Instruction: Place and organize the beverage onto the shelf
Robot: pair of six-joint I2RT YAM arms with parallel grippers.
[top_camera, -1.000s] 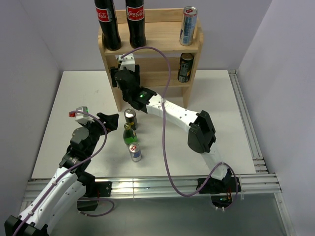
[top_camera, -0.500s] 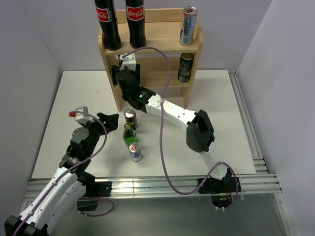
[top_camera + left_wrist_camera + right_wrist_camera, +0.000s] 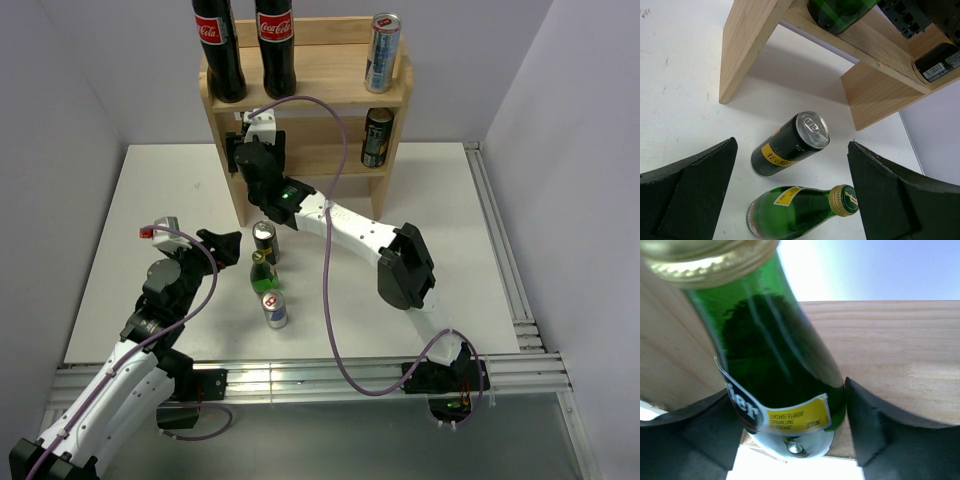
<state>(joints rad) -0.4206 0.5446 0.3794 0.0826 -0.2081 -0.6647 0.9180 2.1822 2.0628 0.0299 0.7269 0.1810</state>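
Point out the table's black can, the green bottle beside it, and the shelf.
black can (image 3: 785,149), left wrist view, its side.
green bottle (image 3: 800,211), left wrist view, its body.
shelf (image 3: 330,70), top external view, upper board.

In the right wrist view the green glass bottle (image 3: 775,355) has its gold cap (image 3: 705,260) cut by the top edge. Its label (image 3: 785,417) curves out of sight with only fragments of print legible, and both fingers of the right gripper (image 3: 786,390) run off the bottom corners. From above, that bottle is hidden and those fingers are partly hidden behind the right arm's wrist (image 3: 262,165) inside the shelf (image 3: 320,100), and the two Coca-Cola bottles (image 3: 218,50) lose their necks to the top edge. In the left wrist view the black can (image 3: 939,62) on the shelf is cut by the right edge. The second green bottle (image 3: 795,215) touches the bottom edge with its lower side, and the fingers of the left gripper (image 3: 792,144) run off the lower corners.
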